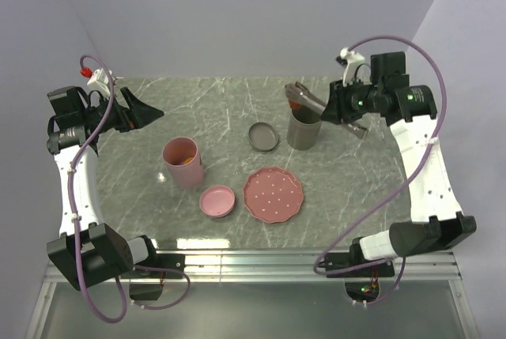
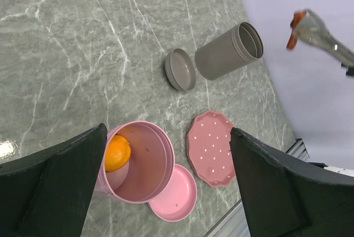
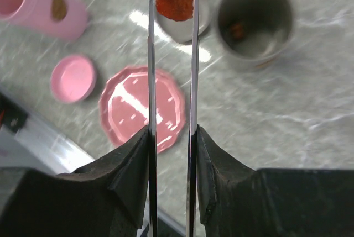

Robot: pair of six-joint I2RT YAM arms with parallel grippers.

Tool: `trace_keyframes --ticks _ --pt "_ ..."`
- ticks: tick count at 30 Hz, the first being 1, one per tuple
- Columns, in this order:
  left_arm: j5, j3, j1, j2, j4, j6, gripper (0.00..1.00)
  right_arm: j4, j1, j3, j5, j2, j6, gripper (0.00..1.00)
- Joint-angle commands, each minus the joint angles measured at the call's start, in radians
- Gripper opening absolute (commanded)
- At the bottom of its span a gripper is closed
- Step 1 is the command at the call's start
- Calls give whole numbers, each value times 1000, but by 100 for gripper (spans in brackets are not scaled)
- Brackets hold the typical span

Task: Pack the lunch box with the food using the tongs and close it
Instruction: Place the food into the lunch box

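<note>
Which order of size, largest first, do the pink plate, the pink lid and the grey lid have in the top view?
1. pink plate
2. pink lid and grey lid: too alike to rank.

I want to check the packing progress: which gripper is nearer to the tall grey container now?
Right. The right gripper, shut on the tongs, hovers just beside the grey container, at its right. The left gripper stands open far to its left, past the pink container.

Pink canister [image 1: 183, 162], pink lid [image 1: 217, 201], plate [image 1: 273, 194], grey lid [image 1: 263, 136], grey canister [image 1: 303, 129] crowd mid-table — open marble [image 1: 213, 98] lies along the far edge.
</note>
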Motion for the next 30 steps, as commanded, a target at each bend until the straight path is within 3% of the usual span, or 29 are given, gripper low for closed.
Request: trace_keyframes --ticks 1,6,21,30 --pt "17 49 3 -9 15 8 99 35 -46 95 20 65 10 29" --pt "20 46 3 -9 17 6 99 61 -78 149 67 136 11 29" --pt "15 37 5 -3 15 19 99 178 -88 -21 132 138 -13 33" --pt "11 41 3 -8 8 25 99 206 -88 -103 146 113 -23 45"
